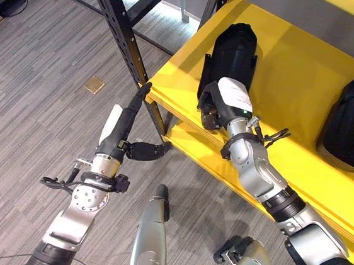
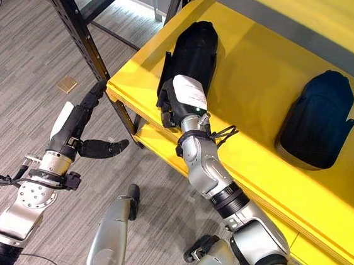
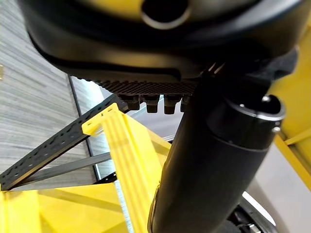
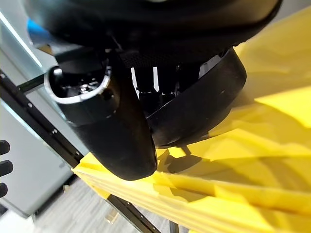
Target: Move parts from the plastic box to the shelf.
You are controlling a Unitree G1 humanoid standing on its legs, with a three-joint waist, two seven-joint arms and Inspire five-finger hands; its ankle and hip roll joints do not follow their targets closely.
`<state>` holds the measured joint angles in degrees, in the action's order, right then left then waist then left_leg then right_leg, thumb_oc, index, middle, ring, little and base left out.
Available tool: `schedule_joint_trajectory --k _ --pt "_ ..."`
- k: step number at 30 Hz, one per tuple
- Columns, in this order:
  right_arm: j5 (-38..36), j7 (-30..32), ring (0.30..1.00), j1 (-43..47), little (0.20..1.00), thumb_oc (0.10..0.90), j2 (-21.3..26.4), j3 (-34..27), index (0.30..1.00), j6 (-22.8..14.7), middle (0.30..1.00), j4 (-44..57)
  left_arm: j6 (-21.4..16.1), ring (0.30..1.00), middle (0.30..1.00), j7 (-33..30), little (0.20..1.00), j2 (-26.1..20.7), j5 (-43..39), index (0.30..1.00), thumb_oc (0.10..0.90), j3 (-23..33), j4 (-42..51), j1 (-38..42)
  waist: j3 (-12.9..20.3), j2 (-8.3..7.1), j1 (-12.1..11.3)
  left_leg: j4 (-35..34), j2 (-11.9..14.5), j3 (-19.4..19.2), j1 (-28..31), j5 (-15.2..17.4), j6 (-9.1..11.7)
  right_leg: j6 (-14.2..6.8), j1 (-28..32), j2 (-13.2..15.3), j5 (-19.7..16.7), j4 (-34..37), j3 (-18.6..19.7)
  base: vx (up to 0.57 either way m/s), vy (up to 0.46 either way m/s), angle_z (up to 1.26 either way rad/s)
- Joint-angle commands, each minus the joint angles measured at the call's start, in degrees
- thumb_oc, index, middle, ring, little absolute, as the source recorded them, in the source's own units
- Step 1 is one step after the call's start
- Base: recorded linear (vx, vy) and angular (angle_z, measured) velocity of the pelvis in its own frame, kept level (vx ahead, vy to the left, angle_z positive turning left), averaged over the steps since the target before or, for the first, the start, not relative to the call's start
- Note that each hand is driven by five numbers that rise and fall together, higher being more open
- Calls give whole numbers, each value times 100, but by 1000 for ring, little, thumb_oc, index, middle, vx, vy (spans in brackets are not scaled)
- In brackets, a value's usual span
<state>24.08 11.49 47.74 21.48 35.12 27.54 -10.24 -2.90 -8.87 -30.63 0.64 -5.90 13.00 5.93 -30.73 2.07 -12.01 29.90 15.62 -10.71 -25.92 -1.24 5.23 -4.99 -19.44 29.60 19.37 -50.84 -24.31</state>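
Note:
A black moulded part (image 1: 234, 50) lies on the yellow shelf (image 1: 298, 63), near its left front corner. My right hand (image 1: 220, 104) is at the part's near end, fingers curled over its rim and thumb (image 4: 114, 131) outside it; the part's rim (image 4: 209, 111) rests on the shelf board. A second black part (image 2: 321, 119) lies further right on the same shelf. My left hand (image 1: 118, 129) hovers over the floor left of the shelf, fingers straight and pointing at the shelf's corner, thumb out to the side, holding nothing.
A black perforated upright (image 1: 119, 28) stands at the shelf's left front corner, with a diagonal brace behind it. A lower yellow shelf board (image 1: 191, 143) shows beneath. A small brass plate (image 1: 94, 84) is set in the grey floor.

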Motion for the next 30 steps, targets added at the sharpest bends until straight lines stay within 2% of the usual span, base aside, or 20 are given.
schedule_joint_trajectory --k 1,10,11,15,20,23,30 --pt "-268 418 300 140 300 400 -249 -487 300 -205 300 -315 -506 1000 1000 -414 1000 -161 214 1000 900 176 703 413 178 142 10 17 305 -70 732 935 38 -405 -109 84 -403 482 565 0 0 0" --pt "-313 625 300 158 300 400 -251 -660 300 -290 300 -291 -432 1000 1000 -440 1000 -154 246 1000 900 162 678 438 184 162 41 16 309 -80 749 937 50 -407 -119 69 -428 505 603 5 10 0" --pt "-184 492 300 215 300 400 -165 -853 300 -397 300 -237 -378 1000 1000 -553 1000 -139 211 1000 900 218 694 358 208 208 77 7 296 -109 794 956 60 -406 -104 105 -430 508 607 61 105 -3" --pt "73 213 300 238 300 400 -80 -935 300 -484 300 -105 -367 1000 1000 -515 1000 -119 133 1000 900 261 686 331 223 201 90 -15 285 -143 841 961 57 -408 -86 122 -433 520 606 23 38 -1" --pt "148 37 300 330 300 400 -19 -943 300 -393 300 10 -376 1000 1000 -481 1000 -117 142 1000 900 285 680 308 237 185 97 -3 330 -156 867 964 83 -403 -59 98 -429 553 594 15 33 0" --pt "228 10 300 379 300 400 -8 -876 300 -433 300 0 -464 1000 1000 -583 1000 -126 255 1000 900 292 647 288 256 190 101 5 351 -160 894 966 97 -395 -47 87 -429 562 598 37 81 -3" --pt "261 62 300 463 300 400 27 -919 300 -469 300 53 -355 1000 1000 -530 1000 -119 75 1000 900 261 633 292 306 172 66 -37 349 -180 992 976 81 -401 40 135 -466 595 549 32 46 -3"
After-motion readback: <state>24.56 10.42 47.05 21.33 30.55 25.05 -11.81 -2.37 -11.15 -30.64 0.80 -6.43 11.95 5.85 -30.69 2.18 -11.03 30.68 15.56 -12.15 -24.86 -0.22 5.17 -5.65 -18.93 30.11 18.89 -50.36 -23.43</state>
